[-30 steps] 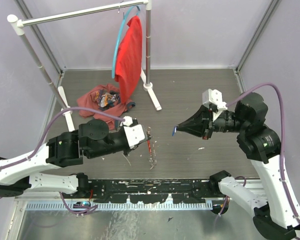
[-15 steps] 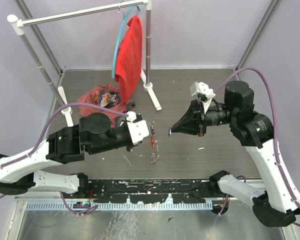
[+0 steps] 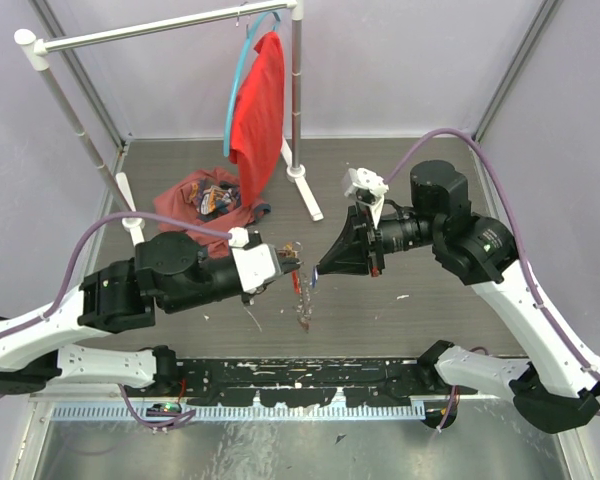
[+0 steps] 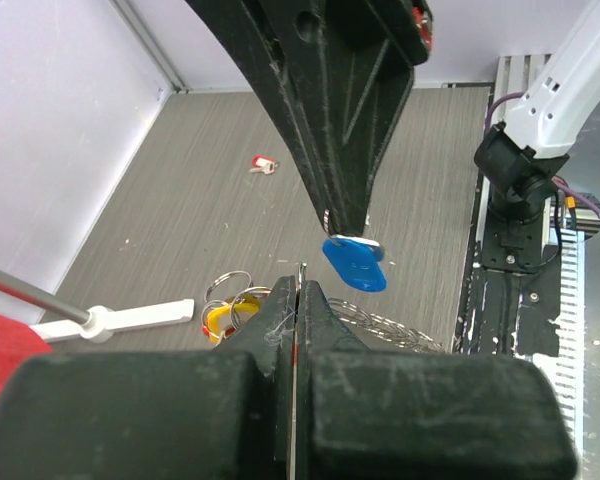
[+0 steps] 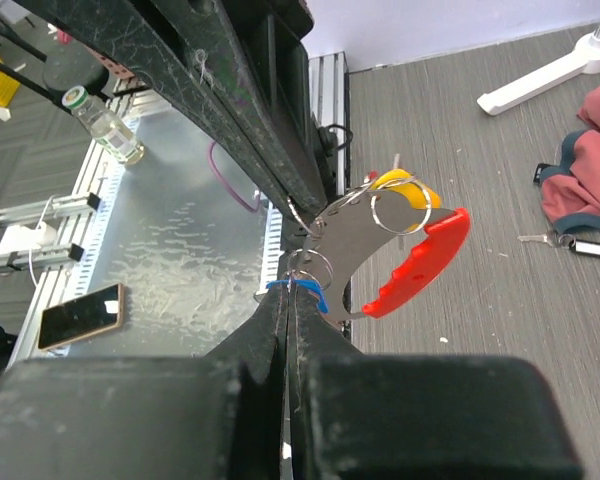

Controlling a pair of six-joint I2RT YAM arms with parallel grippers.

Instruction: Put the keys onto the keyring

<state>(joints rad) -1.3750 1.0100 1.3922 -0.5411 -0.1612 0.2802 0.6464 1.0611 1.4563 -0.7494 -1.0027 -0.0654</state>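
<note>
My left gripper (image 3: 294, 261) (image 4: 301, 285) is shut on the keyring, pinching its thin metal edge. Under it hang the red strap tag (image 3: 298, 285) (image 5: 420, 262), a yellow tag with loose rings (image 4: 230, 305) and the beaded chain (image 4: 395, 325). From the right, my right gripper (image 3: 317, 272) (image 5: 292, 300) is shut on a blue-headed key (image 4: 355, 265) (image 5: 305, 288). That key's head is at the small ring (image 5: 312, 265) just below the left fingertips (image 5: 298, 222). Whether the key is through the ring cannot be told. The two grippers meet tip to tip above the table.
A red-headed key (image 4: 263, 165) lies on the table beyond the grippers. Another key with a black tag (image 5: 572, 244) lies by the crumpled red cloth (image 3: 205, 195). A white clothes rack (image 3: 298, 120) with a hanging red shirt (image 3: 258, 110) stands at the back.
My right arm has swung left with the blue-headed key, from well apart to right at the left gripper's tip. The left gripper has shifted only slightly, still holding the keyring.
</note>
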